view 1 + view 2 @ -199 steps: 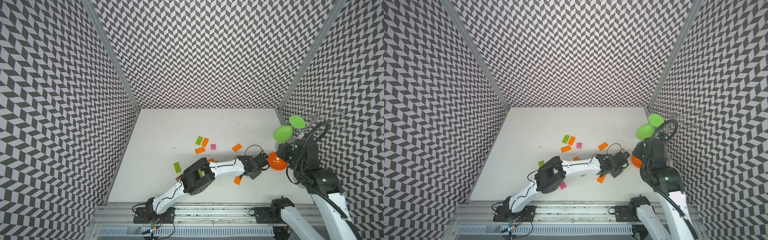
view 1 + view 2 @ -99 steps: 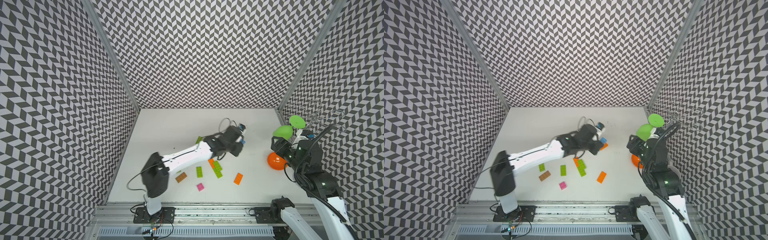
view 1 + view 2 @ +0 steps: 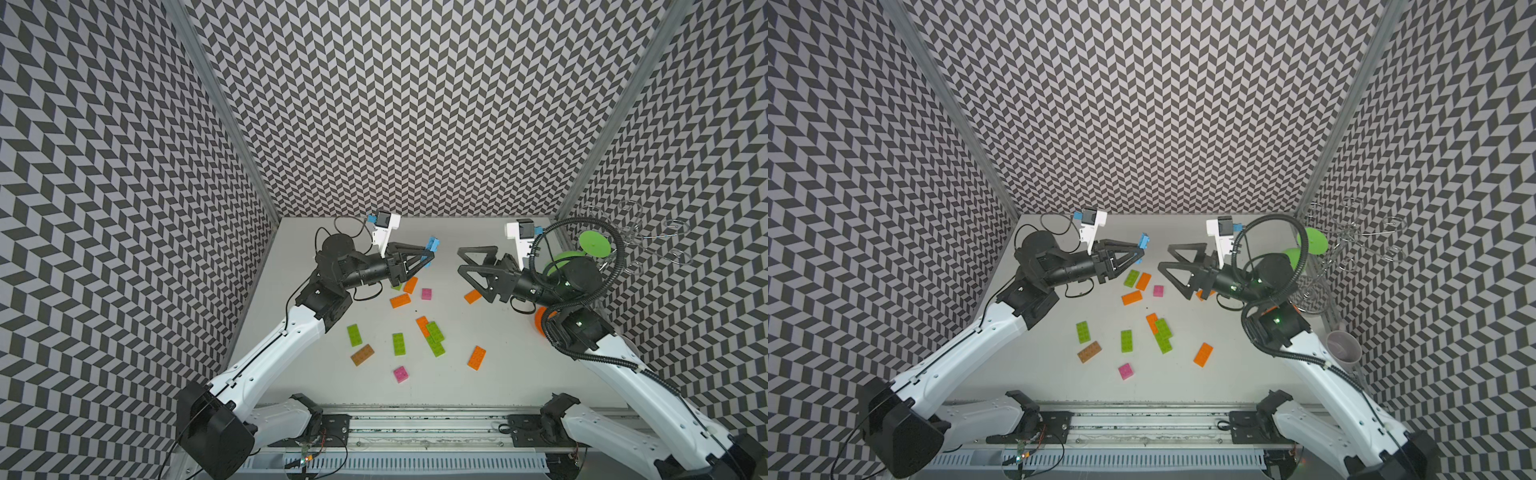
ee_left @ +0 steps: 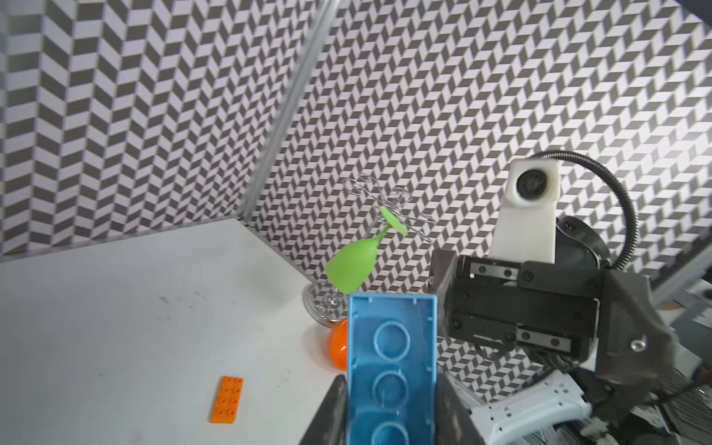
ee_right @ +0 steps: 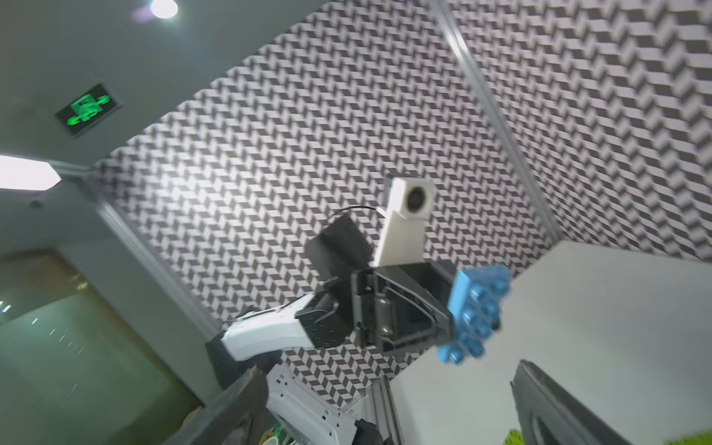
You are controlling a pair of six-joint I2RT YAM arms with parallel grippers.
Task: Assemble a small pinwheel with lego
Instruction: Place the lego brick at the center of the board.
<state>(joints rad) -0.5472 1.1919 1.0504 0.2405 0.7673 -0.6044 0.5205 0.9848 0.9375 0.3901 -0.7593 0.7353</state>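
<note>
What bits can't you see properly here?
- Blue brick: left wrist view, gripped end cut off by the edge, inside the left gripper.
- Orange brick: in a top view, partly under the right gripper.
- Orange round thing: in a top view, mostly behind the right arm; unclear what it is.

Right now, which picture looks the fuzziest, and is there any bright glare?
In the right wrist view the blue brick is smeared and soft, and a ceiling lamp glares white. In the left wrist view the same brick is crisp up close, with its hollow underside clear. Both top views are sharp and evenly lit, with only faint shadows on the table.
</note>
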